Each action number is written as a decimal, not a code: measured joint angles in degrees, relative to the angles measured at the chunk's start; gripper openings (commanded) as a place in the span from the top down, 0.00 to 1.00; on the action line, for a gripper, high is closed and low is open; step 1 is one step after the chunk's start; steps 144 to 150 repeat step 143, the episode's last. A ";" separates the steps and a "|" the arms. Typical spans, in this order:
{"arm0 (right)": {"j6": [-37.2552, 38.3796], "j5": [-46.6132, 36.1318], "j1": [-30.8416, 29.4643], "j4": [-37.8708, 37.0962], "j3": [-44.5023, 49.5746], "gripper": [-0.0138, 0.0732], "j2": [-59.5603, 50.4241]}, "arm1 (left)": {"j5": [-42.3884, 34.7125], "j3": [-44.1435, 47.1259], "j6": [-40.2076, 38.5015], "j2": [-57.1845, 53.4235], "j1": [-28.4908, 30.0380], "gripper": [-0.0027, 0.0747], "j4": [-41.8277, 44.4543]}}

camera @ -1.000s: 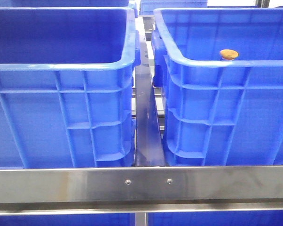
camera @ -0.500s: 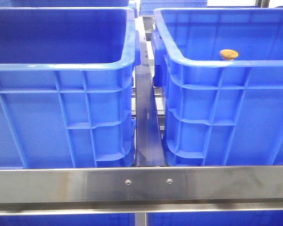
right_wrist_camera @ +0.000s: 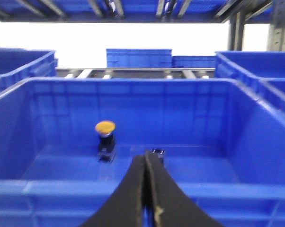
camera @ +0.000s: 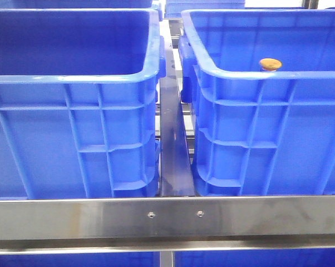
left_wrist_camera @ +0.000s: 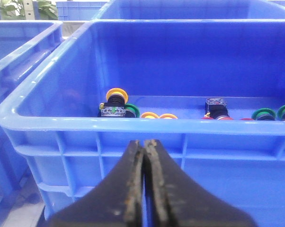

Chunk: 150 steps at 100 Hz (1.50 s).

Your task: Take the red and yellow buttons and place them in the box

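Observation:
In the front view two alike blue crates stand side by side, the left crate (camera: pixel 73 128) and the right crate (camera: pixel 267 133). An orange-yellow domed button (camera: pixel 270 64) shows over the right crate's near rim. In the left wrist view my left gripper (left_wrist_camera: pixel 145 142) is shut and empty, outside the near wall of a crate (left_wrist_camera: pixel 85 142) holding several buttons: a yellow one (left_wrist_camera: pixel 117 94), yellow rings (left_wrist_camera: pixel 159 116), slivers of red caps (left_wrist_camera: pixel 246 118). In the right wrist view my right gripper (right_wrist_camera: pixel 146 153) is shut and empty before a crate (right_wrist_camera: pixel 256 142) with one upright yellow button (right_wrist_camera: pixel 105 127).
A steel rail (camera: pixel 167 217) crosses in front of the crates and a dark bar (camera: pixel 173 150) runs between them. Green buttons (left_wrist_camera: pixel 264 113) and a black switch body (left_wrist_camera: pixel 216 106) lie in the left wrist's crate. More blue crates (right_wrist_camera: pixel 138 57) stand behind.

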 measured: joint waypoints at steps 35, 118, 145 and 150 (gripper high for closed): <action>0.13 6.33 -0.44 -1.33 0.85 0.91 -1.98 | 0.09 0.00 0.00 0.00 0.00 0.99 0.00; 0.25 6.14 -0.44 -1.47 0.85 0.91 -1.98 | 0.09 0.00 0.00 0.00 0.00 0.99 0.00; 0.25 6.14 -0.44 -1.47 0.85 0.91 -1.98 | 0.09 0.00 0.00 0.00 0.00 0.99 0.00; 0.25 6.14 -0.44 -1.47 0.85 0.91 -1.98 | 0.09 0.00 0.00 0.00 0.00 0.99 0.00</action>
